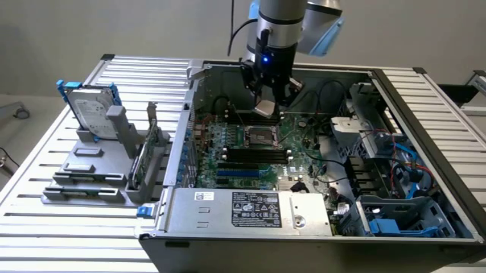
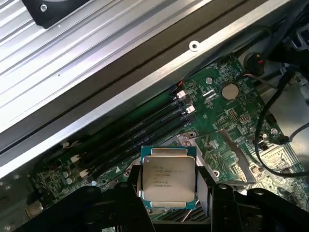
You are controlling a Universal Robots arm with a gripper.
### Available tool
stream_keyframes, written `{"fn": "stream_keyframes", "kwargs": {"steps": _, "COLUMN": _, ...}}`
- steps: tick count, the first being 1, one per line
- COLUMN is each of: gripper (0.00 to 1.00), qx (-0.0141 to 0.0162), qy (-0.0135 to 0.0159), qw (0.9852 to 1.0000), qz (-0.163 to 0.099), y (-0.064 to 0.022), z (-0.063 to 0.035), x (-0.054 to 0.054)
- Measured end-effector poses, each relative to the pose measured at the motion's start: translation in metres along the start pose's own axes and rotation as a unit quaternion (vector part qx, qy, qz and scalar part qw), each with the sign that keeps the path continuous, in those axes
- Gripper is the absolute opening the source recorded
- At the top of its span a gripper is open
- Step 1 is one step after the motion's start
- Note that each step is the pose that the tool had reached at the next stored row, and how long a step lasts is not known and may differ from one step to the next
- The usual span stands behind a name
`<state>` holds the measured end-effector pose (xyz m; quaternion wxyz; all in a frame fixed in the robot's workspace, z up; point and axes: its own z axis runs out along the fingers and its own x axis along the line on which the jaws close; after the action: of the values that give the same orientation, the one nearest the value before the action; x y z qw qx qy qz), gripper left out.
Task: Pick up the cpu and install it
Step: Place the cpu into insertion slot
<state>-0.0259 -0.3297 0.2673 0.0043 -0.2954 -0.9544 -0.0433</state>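
Note:
The cpu, a small square chip with a silver-grey metal top and printed lettering, sits between my two black fingers. My gripper is shut on the cpu by its opposite edges. In the exterior view the gripper hangs inside the open computer case with the cpu tilted in its grip. It is a short way above the green motherboard, just beyond the square socket.
Black memory slots lie in front of the socket. Case walls surround the board, with cables and drive bays at the exterior view's right. A hard drive with blue brackets stands on a grey fixture at the left.

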Motion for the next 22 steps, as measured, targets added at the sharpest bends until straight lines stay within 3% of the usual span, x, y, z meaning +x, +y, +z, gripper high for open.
{"fn": "stream_keyframes", "kwargs": {"steps": 6, "gripper": 0.55, "qx": -0.0019, "qy": -0.0043, "qw": 0.9985, "qz": 0.054, "y": -0.0004, "z": 0.0051, "x": 0.0}}
{"fn": "stream_keyframes", "kwargs": {"steps": 11, "gripper": 0.55, "qx": -0.0034, "qy": -0.008, "qw": 0.995, "qz": 0.1, "y": -0.0007, "z": 0.0084, "x": 0.0}}
{"fn": "stream_keyframes", "kwargs": {"steps": 17, "gripper": 0.55, "qx": -0.0052, "qy": -0.0123, "qw": 0.9881, "qz": 0.153, "y": -0.001, "z": 0.0121, "x": 0.0}}
{"fn": "stream_keyframes", "kwargs": {"steps": 22, "gripper": 0.55, "qx": -0.0066, "qy": -0.016, "qw": 0.98, "qz": 0.198, "y": -0.0012, "z": 0.0144, "x": 0.0}}
